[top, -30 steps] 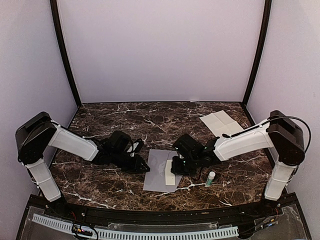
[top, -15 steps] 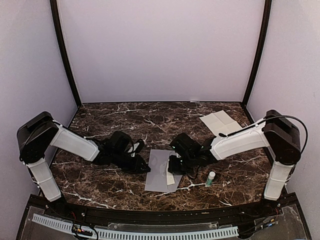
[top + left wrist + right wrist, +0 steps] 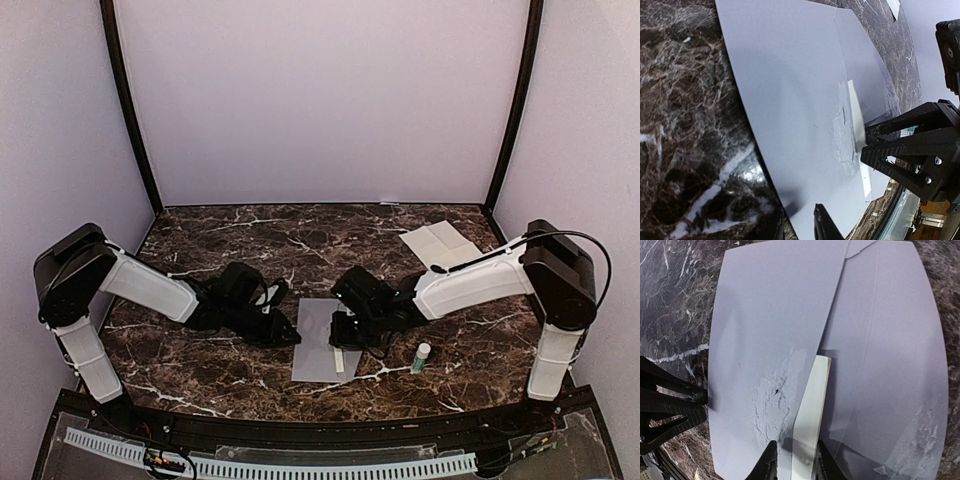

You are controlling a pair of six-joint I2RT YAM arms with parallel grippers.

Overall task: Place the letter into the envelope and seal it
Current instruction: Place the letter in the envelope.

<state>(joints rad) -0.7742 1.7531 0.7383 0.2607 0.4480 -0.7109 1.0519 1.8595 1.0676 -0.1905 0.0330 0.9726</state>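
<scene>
Since a second ago the right arm has swung leftward, and its right gripper [image 3: 340, 340] now sits further over the flat grey paper envelope [image 3: 313, 350] in the middle of the dark marble counter [image 3: 200, 375]. The letter, a narrow pale folded strip [image 3: 339, 359], has travelled with it. From above it showed as a broad cream patch near the envelope's right edge; now only a thin sliver shows below the jaws, nearer the envelope's middle. The right jaws are open around the strip's near end. The strip lies partly tucked under the envelope's panel with a wrinkled patch, its far end reaching the line where two grey panels meet. The left gripper [image 3: 290, 335] has barely moved. Its jaws stand narrow at the envelope's left edge; whether they pinch it I cannot tell. The small white bottle [image 3: 422, 356] and the creased cream sheet [image 3: 440, 246] at the back right are unmoved.
</scene>
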